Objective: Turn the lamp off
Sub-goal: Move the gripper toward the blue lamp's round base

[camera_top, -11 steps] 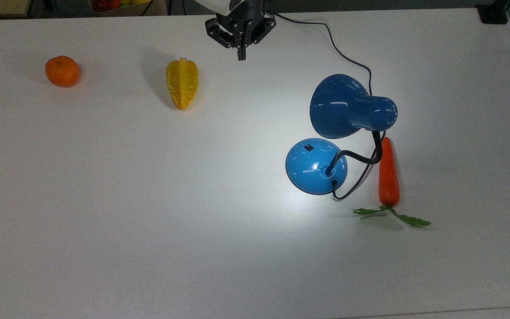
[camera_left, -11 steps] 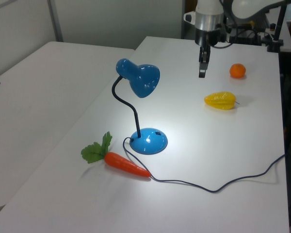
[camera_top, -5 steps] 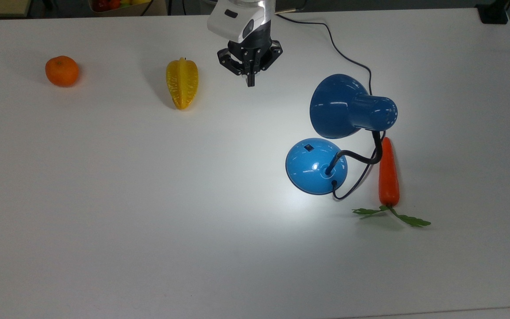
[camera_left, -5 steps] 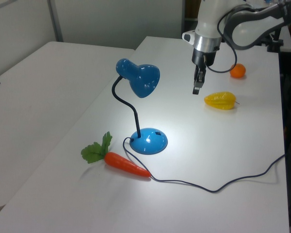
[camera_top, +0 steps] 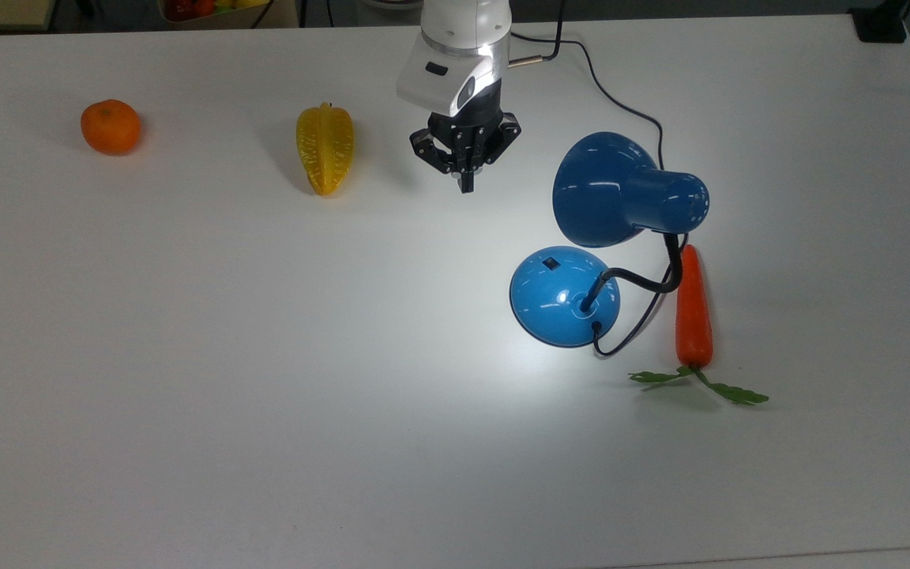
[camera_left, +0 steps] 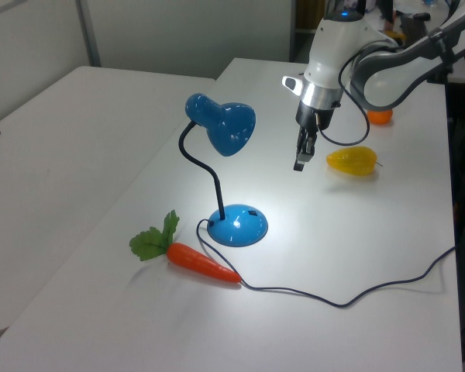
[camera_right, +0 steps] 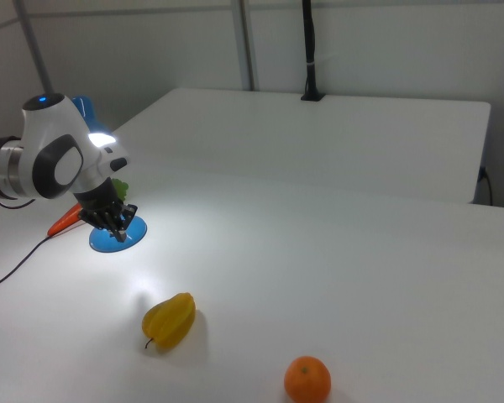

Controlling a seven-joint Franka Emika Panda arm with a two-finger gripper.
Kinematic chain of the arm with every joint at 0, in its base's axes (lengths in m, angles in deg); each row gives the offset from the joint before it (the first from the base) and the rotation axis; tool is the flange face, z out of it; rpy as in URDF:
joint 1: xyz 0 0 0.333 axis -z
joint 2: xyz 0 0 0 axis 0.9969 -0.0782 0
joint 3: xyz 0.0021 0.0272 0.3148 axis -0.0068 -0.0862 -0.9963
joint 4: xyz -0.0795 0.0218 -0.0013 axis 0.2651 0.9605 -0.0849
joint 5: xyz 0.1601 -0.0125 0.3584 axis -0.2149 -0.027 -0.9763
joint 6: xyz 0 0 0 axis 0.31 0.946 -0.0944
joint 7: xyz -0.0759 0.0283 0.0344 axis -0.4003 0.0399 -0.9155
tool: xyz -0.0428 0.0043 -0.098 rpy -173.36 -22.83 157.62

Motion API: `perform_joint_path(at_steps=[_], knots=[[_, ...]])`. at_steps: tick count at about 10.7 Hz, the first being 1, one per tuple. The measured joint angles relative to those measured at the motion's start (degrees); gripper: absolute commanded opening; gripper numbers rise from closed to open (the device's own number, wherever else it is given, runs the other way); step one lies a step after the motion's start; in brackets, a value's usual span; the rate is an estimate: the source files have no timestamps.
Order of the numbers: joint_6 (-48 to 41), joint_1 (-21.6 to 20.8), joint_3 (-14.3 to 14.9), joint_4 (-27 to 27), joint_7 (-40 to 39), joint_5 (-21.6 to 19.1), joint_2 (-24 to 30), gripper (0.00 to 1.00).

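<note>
the lamp [camera_top: 565, 296] stands lit on the white table [camera_top: 186, 356]; the gripper [camera_top: 466, 186] hangs near it, fingers together, empty. the top view shows its black switch [camera_top: 551, 264].

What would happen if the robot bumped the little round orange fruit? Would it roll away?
Probably, yes. The orange fruit looks round like a ball and sits loose on the flat, smooth table, so a nudge would likely send it rolling. It looks small, so it is probably light. Nothing stands close beside it to stop it; the yellow starfruit lies well apart.
</note>
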Motion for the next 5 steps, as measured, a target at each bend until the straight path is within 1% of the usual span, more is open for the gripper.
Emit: perform_joint_path(at_steps=[2, 5], knots=[[4.6, -0.4, 0.0, 0.0, 0.0, 0.0, -2.0, 0.00], [9.1, -2.3, 0.0, 0.0, 0.0, 0.0, -4.1, 0.00]])
